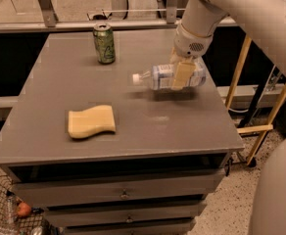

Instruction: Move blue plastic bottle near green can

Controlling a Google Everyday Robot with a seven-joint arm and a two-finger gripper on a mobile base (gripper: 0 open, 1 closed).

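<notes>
The blue plastic bottle (163,77) lies horizontal in the air a little above the grey table (133,131), its white cap pointing left. My gripper (182,75) comes down from the upper right and is shut on the bottle's body near its base. The green can (104,43) stands upright at the table's back left, well left of the bottle's cap and apart from it.
A yellow sponge (91,122) lies on the table's front left. Drawers (126,195) run under the tabletop. A wooden frame (260,111) stands to the right of the table. A wire basket (11,214) sits on the floor at lower left.
</notes>
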